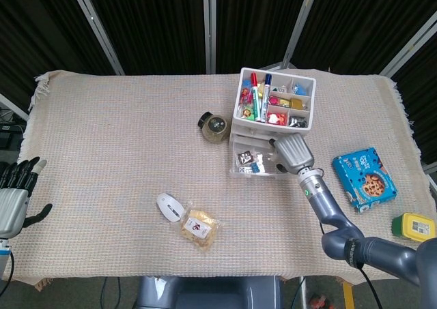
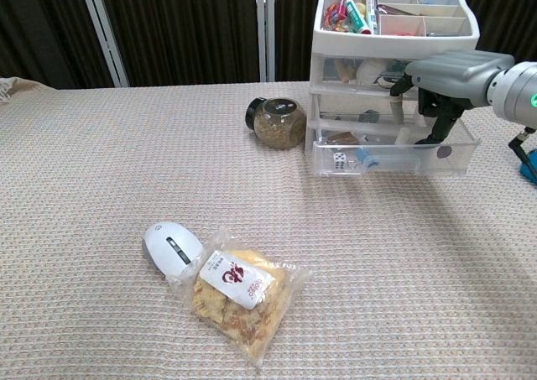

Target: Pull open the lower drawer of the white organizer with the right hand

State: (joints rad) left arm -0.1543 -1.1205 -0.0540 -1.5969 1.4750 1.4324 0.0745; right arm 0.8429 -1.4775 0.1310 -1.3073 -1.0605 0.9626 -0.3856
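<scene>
The white organizer point(image 1: 275, 101) point(image 2: 394, 28) stands at the back right of the table, its top tray full of pens and small items. Its clear lower drawer point(image 1: 256, 164) point(image 2: 390, 158) is pulled out toward me, with dice and small parts inside. My right hand point(image 1: 293, 153) point(image 2: 445, 74) hovers over the drawer's right front corner. Its curled fingers point(image 2: 435, 128) reach down and hook at the drawer's front wall. My left hand point(image 1: 15, 193) rests at the table's left edge with fingers apart, holding nothing.
A lidded jar point(image 1: 216, 126) point(image 2: 277, 122) lies left of the organizer. A white mouse point(image 1: 169, 206) point(image 2: 172, 246) and a snack bag point(image 1: 200, 227) point(image 2: 239, 292) sit near the front. A blue cookie box point(image 1: 364, 178) and a yellow container point(image 1: 414, 227) lie at the right.
</scene>
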